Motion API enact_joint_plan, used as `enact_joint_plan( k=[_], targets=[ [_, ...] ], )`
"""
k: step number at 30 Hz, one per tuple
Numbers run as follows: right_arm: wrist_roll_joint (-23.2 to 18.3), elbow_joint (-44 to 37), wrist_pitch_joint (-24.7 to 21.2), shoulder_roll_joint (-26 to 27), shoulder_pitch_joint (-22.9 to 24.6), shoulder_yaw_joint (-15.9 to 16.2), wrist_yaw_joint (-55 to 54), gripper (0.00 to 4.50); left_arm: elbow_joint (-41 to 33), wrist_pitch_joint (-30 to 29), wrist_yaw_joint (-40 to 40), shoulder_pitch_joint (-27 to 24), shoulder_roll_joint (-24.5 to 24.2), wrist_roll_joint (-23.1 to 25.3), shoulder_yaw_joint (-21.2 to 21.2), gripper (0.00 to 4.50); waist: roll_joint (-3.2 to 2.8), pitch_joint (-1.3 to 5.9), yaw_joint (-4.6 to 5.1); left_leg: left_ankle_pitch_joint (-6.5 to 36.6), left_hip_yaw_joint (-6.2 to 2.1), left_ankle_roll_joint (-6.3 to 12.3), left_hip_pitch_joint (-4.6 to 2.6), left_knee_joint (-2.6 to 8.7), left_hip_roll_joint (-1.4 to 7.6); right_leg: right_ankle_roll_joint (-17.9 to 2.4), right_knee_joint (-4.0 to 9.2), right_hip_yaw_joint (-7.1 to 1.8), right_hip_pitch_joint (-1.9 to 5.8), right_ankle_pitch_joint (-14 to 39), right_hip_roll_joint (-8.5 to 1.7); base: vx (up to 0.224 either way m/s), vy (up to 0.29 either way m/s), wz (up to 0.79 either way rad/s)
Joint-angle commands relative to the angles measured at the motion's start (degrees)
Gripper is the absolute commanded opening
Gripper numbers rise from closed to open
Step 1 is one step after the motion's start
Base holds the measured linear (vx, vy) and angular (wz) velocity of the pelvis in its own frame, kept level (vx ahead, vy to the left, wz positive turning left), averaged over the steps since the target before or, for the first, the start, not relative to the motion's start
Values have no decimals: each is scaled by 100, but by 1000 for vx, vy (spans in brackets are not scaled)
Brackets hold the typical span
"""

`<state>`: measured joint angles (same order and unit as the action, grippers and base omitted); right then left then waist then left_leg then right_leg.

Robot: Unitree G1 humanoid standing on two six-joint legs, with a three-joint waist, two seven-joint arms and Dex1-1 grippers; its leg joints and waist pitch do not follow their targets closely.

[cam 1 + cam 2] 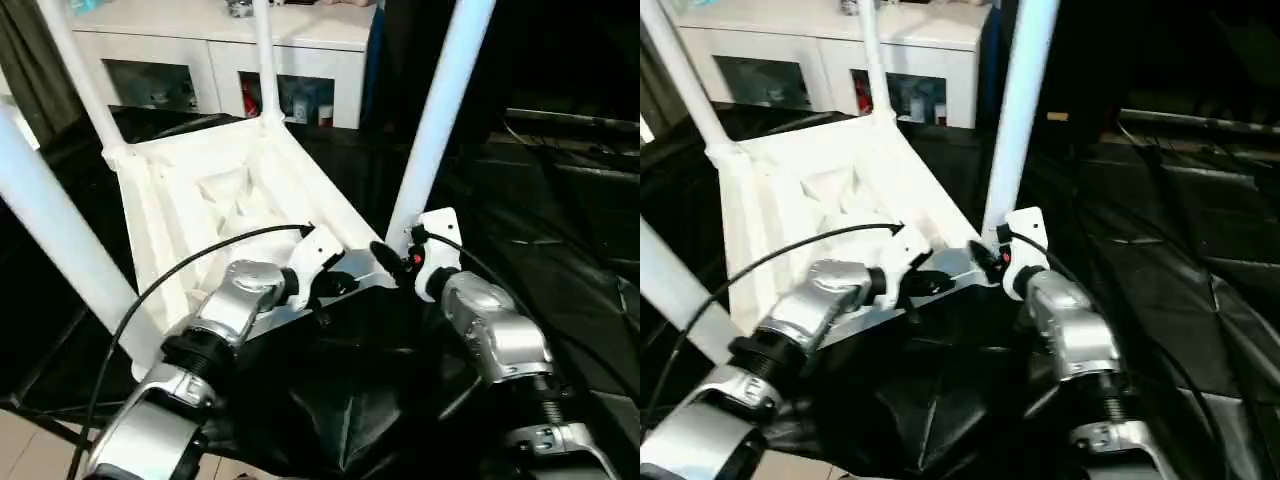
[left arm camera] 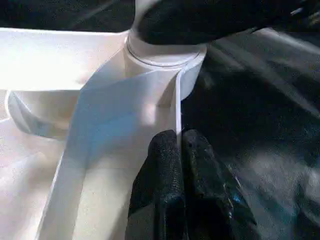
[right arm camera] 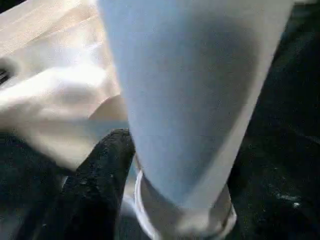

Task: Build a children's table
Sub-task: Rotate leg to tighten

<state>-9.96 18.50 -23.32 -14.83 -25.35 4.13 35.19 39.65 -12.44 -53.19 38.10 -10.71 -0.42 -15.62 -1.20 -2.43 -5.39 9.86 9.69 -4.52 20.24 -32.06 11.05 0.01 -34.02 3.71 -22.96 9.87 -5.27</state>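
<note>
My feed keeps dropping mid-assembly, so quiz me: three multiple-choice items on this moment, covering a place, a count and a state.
1. Where is the right end effector?
A. At the base of the near right leg
B. On the cabinet
C. At a far corner of the top

2. How many legs stand up from the table top?
A. One
B. Two
C. Four

3. How is the left end effector?
A. Wide open in the air
B. Shut at the top's rim
C. Holding a loose leg

Key: 1 A, a black finger lies beside the near right leg at its socket. 2 C, one leg rises at each corner. 3 B, its fingers meet at the thin rim wall.
</note>
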Motion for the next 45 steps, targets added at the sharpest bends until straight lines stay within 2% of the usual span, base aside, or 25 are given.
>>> enact_joint_plan(
  k=[1, 3, 4, 6, 8, 11, 12, 13, 14, 17, 19, 24, 26, 27, 30, 32, 33, 34, 37, 38, 40, 42, 43, 44, 45],
  targets=[
    [-239, -410, -124, -195, 70, 504, 988, 316, -42, -16, -439, -57, -153, 22, -166, 0, 118, 340, -45, 1273, -3, 253, 44, 322, 118, -1139, 405, -198, 353, 1029, -263, 0, 0, 0],
    [-263, -480, -139, -319, 98, 557, 1193, 316, -101, -11, -618, -77, -216, -5, -201, 0, 66, 332, -85, 1208, -10, 281, 40, 319, 140, -1145, 402, -205, 337, 1203, -291, 0, 0, 0],
    [-316, -610, -99, -515, 168, 656, 1592, 316, -257, -24, -959, -136, -353, -76, -263, 0, 87, 328, -106, 1216, -13, 278, 42, 328, 153, -1143, 400, -202, 337, 1312, -300, 0, 0, 0],
    [-351, -699, -79, -654, 213, 727, 1892, 316, -382, -62, -1212, -186, -459, -138, -302, 0, 73, 322, -111, 1264, -8, 277, 41, 331, 165, -1136, 405, -206, 321, 1382, -292, 0, 0, 0],
    [-432, -853, -99, -904, 262, 842, 2404, 316, -720, -137, -1841, -349, -709, -344, -384, 0, 57, 321, -141, 1345, -17, 239, 15, 339, 179, -1126, 408, -205, 313, 1497, -300, 0, 0, 0],
    [-517, -947, -108, -1215, 271, 984, 2942, 316, -1071, -269, -2562, -526, -981, -585, -465, 0, 27, 335, -160, 1352, -1, 267, 2, 329, 200, -1244, 376, -212, 289, 1292, -285, 0, 0, 0],
    [-507, -955, -104, -1273, 275, 1019, 3020, 316, -1120, -318, -2683, -554, -1041, -595, -493, 0, 27, 341, -168, 1274, 2, 272, 9, 320, 202, -1341, 338, -214, 290, 1039, -276, 0, 0, 0],
    [-494, -963, -104, -1310, 280, 1044, 3062, 316, -1153, -342, -2773, -575, -1089, -599, -521, 0, 14, 341, -203, 1254, 16, 287, -16, 307, 212, -1422, 333, -218, 260, 880, -269, 0, 0, 0],
    [-488, -974, -108, -1336, 283, 1056, 3100, 316, -1174, -356, -2828, -586, -1121, -600, -539, 0, 21, 331, -210, 1280, 15, 280, -8, 311, 207, -1432, 333, -218, 267, 894, -267, 0, 0, 0],
    [-449, -1028, -168, -1402, 309, 1091, 3208, 316, -1193, -311, -2970, -621, -1236, -539, -605, 0, 13, 328, -253, 1431, 9, 193, -16, 324, 204, -1360, 348, -223, 270, 1170, -285, 0, 0, 0],
    [-447, -1058, -199, -1459, 323, 1136, 3302, 300, -1245, -350, -3002, -644, -1278, -545, -605, 0, 31, 325, -262, 1454, 2, 147, -9, 335, 197, -1276, 358, -228, 280, 1299, -287, 0, 0, 0],
    [-530, -1102, -331, -1582, 363, 1246, 3551, 260, -1330, -472, -2991, -674, -1275, -558, -584, 0, 47, 340, -278, 1284, 5, 173, 8, 313, 187, -1279, 339, -227, 291, 1150, -286, 0, 0, 0],
    [-505, -1079, -301, -1551, 362, 1256, 3543, 247, -1334, -485, -2919, -673, -1246, -550, -563, 0, 58, 341, -282, 1226, 2, 188, 15, 311, 183, -1266, 335, -221, 295, 1133, -286, 0, 0, 0],
    [-492, -1059, -287, -1525, 363, 1266, 3530, 231, -1338, -483, -2870, -675, -1232, -549, -548, 0, 106, 336, -280, 1240, 10, 200, 14, 310, 180, -1244, 350, -219, 291, 1212, -286, 0, 0, 0],
    [-456, -997, -254, -1427, 351, 1279, 3425, 222, -1320, -428, -2660, -678, -1194, -524, -482, 0, 52, 328, -286, 1300, 0, 170, 12, 318, 184, -1208, 358, -222, 277, 1369, -296, 0, 0, 0],
    [-445, -936, -239, -1335, 334, 1228, 3262, 219, -1258, -389, -2504, -664, -1160, -482, -432, 0, 69, 322, -282, 1399, -4, 139, 9, 327, 181, -1159, 380, -222, 284, 1536, -303, 0, 0, 0],
    [-444, -868, -272, -1247, 318, 1155, 3087, 218, -1193, -338, -2384, -647, -1131, -439, -404, 0, 28, 315, -278, 1483, -14, 105, 7, 335, 179, -1117, 393, -222, 266, 1680, -304, 0, 0, 0],
    [-392, -710, -277, -1069, 296, 1011, 2684, 214, -1031, -282, -2042, -579, -1043, -343, -323, 0, 43, 302, -261, 1598, -16, 54, -1, 345, 171, -1047, 421, -220, 264, 1871, -300, 0, 0, 0],
    [-327, -608, -248, -964, 292, 940, 2418, 210, -920, -251, -1829, -523, -976, -300, -268, 0, 53, 294, -232, 1761, -34, -40, -7, 366, 151, -857, 468, -206, 268, 2298, -300, 0, 0, 0],
    [-143, -338, -249, -639, 275, 739, 1615, 209, -605, -185, -1197, -375, -765, -184, -138, 0, 14, 281, -202, 1819, -35, -84, -16, 371, 144, -795, 494, -207, 243, 2421, -293, 0, 0, 0],
    [-65, -234, -269, -484, 268, 647, 1245, 207, -461, -167, -898, -307, -663, -134, -83, 0, 42, 291, -140, 1915, -48, -143, -29, 373, 128, -730, 514, -194, 248, 2587, -297, 0, 0, 0],
    [59, -32, -399, 13, 275, 332, 120, 203, -73, -169, -42, -113, -314, -20, 44, 0, 38, 286, -74, 1870, -46, -177, -14, 374, 110, -683, 527, -185, 240, 2580, -276, 0, 0, 0],
    [82, 11, -437, 142, 279, 262, -146, 201, 9, -167, 178, -76, -229, 10, 76, 0, 14, 289, -51, 1938, -56, -190, -32, 363, 98, -619, 548, -169, 233, 2778, -283, 0, 0, 0],
    [110, 52, -488, 298, 286, 157, -491, 200, 89, -162, 427, -33, -118, 34, 114, 0, 38, 299, -37, 1912, -45, -160, -45, 355, 95, -592, 571, -182, 219, 2753, -280, 0, 0, 0],
    [129, 90, -552, 453, 291, 51, -804, 199, 148, -152, 579, -5, -29, 48, 142, 0, 11, 301, -34, 1902, -52, -154, -48, 357, 97, -604, 563, -183, 216, 2705, -278, 0, 0, 0]
  ],
)
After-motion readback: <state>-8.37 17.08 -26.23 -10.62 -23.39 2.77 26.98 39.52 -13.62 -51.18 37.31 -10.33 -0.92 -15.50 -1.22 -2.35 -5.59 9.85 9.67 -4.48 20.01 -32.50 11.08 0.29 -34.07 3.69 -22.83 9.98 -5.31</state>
